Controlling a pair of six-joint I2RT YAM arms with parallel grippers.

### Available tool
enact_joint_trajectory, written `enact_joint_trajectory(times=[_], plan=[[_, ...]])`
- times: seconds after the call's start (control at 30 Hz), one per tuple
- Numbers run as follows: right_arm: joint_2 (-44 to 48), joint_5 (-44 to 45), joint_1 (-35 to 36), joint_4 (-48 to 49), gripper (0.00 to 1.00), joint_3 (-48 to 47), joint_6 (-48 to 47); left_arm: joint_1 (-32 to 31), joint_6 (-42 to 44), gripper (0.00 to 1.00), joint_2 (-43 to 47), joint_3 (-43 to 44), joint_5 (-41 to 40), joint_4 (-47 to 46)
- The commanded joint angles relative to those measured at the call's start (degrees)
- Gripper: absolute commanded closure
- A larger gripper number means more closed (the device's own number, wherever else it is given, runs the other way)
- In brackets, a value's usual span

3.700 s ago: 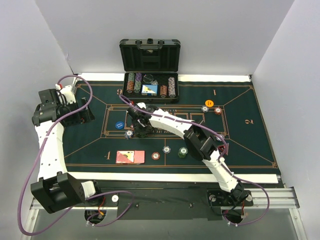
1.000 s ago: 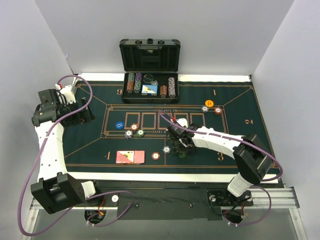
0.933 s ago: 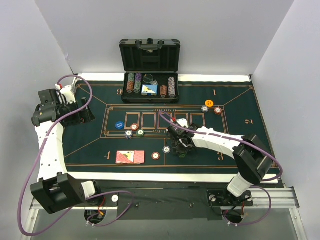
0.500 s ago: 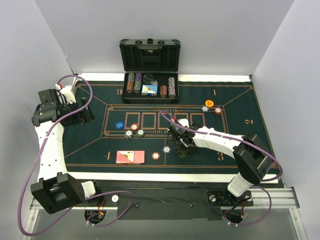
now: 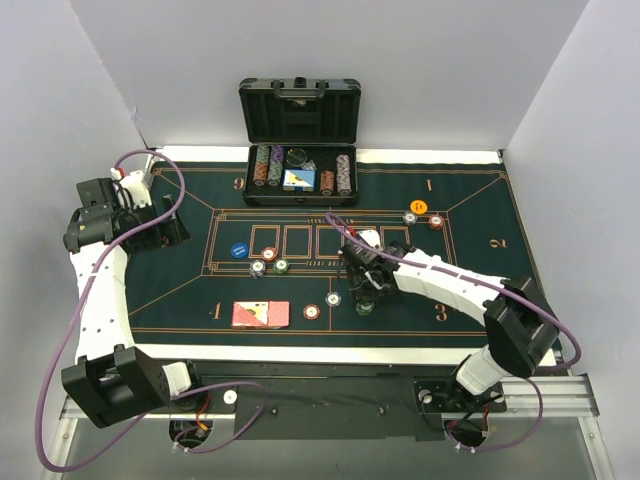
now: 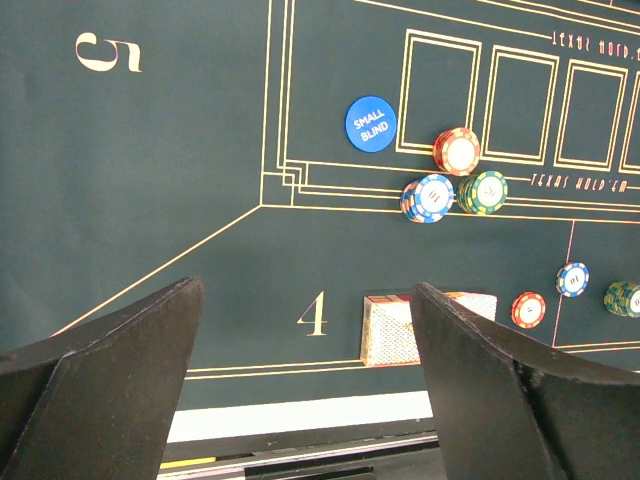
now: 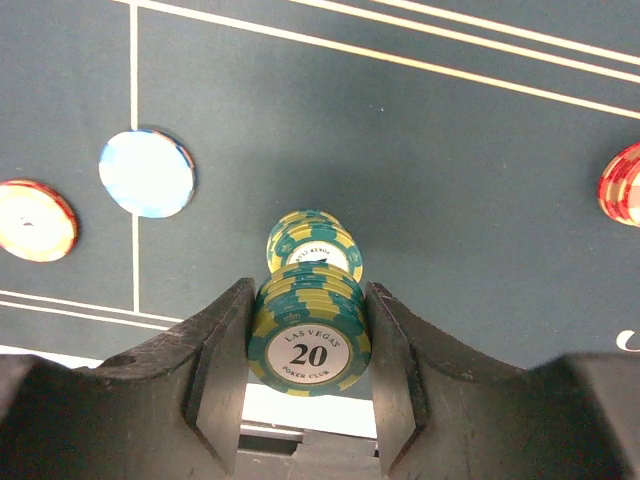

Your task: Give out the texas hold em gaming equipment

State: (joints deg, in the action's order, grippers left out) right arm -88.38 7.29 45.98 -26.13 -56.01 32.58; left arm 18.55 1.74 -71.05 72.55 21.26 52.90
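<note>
My right gripper [image 5: 363, 288] [image 7: 308, 345] is shut on a short stack of green "20" poker chips [image 7: 310, 335] and holds it just above the felt. A second green stack [image 7: 313, 247] [image 5: 366, 307] stands on the felt right behind it. A blue chip [image 5: 333, 298] [image 7: 147, 173] and a red chip [image 5: 311, 312] [image 7: 35, 220] lie to its left. The red-backed cards [image 5: 261, 314] [image 6: 390, 328] lie by the "4". My left gripper [image 5: 168, 231] [image 6: 307, 292] is open and empty, high over the table's left side. The blue disc [image 5: 238, 250] [image 6: 371, 123] has three chip stacks [image 6: 457, 151] beside it.
The open black case [image 5: 300, 150] with racked chip rows stands at the back centre. An orange disc [image 5: 419, 206] with two chips [image 5: 436, 221] beside it sits at the back right. Green felt [image 5: 480, 260] covers the table. A red chip stack [image 7: 622, 185] shows at the right wrist view's edge.
The right arm came from the chips by the blue disc to the green stack at front centre. In the last second its gripper rose slightly with its green chips. The left arm has not moved.
</note>
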Motion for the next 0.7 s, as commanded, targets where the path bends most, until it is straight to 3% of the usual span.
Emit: enact_joint_trajectory(times=[0.0, 0.23, 0.67], plan=[[3.0, 0.3, -1.4, -4.6, 0.63, -4.4, -1.3, 0.4, 0.4, 0.04, 0.5, 1.3, -0.1, -1.2], [0.1, 1.2, -10.5, -5.1, 0.63, -10.2, -2.7, 0.4, 0.4, 0.04, 0.4, 1.2, 0.0, -1.3], [-20.2, 5.1, -33.3, -3.0, 0.65, -29.0, 1.4, 0.4, 0.9, 0.04, -0.7, 1.5, -0.2, -1.3]])
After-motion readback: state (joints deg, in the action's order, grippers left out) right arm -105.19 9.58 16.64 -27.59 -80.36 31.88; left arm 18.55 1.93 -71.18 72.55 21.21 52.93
